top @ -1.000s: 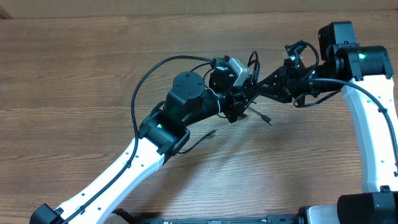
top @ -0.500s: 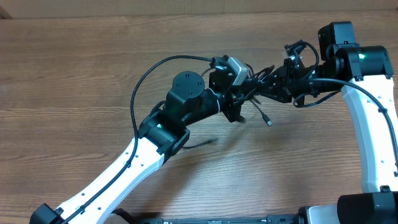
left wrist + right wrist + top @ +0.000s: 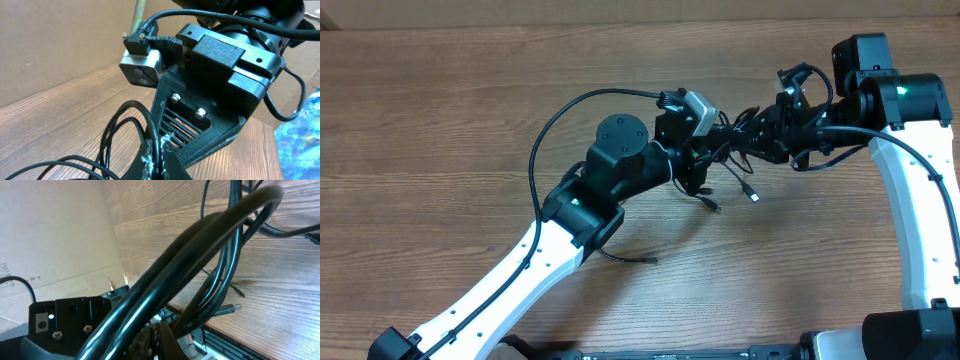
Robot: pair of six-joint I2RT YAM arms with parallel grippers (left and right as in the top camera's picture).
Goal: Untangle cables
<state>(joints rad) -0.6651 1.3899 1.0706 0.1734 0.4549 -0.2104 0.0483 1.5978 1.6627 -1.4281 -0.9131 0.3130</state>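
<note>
The cables are thin black cords bunched between my two grippers above the middle of the table, with silver-tipped plug ends [image 3: 752, 195] hanging below. My left gripper [image 3: 701, 162] is shut on one black cord [image 3: 159, 145], which runs up between its fingers in the left wrist view; more loops [image 3: 114, 135] curl to its left. My right gripper [image 3: 729, 140] faces it closely and is shut, with a bundle of cords [image 3: 210, 245] arching out from its jaws [image 3: 156, 340]. A silver-tipped plug [image 3: 229, 308] dangles behind that bundle.
One loose cord end [image 3: 638, 260] trails on the wooden table [image 3: 440, 110] beside the left arm's white link [image 3: 520, 275]. The left arm's own thick wire [image 3: 555, 125] loops out to the left. A cardboard wall [image 3: 55, 235] stands at the table's far edge.
My left gripper has shut on a cord. The loose cord end beside the left arm has slid down towards the front. The right arm has stayed put.
</note>
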